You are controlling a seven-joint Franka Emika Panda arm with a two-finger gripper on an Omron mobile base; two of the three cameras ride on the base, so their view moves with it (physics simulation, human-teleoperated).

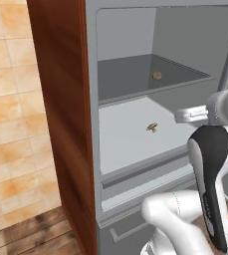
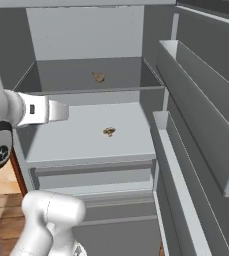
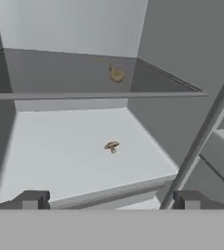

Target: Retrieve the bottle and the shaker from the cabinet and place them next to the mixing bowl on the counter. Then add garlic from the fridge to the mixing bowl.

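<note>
The fridge (image 1: pixel 93 99) stands open in front of me. A small tan, rounded lump that looks like the garlic (image 3: pixel 116 74) (image 1: pixel 157 75) (image 2: pixel 99 77) lies around the middle of the upper shelf. A small brown mushroom-shaped item (image 3: pixel 112 146) (image 1: pixel 152 127) (image 2: pixel 109 131) sits mid-way on the white lower shelf. My gripper (image 3: pixel 111 201) (image 2: pixel 65 111) (image 1: pixel 179 116) hovers open in front of the lower shelf, short of both items, with nothing between its fingers. The bottle, the shaker and the mixing bowl are out of view.
The open fridge door with its grey bins (image 2: pixel 196 130) runs along the right. A wooden side panel (image 1: pixel 60 124) flanks the fridge on the left, with a tiled wall (image 1: pixel 11 124) beyond it. Drawers (image 2: pixel 93 175) sit under the lower shelf.
</note>
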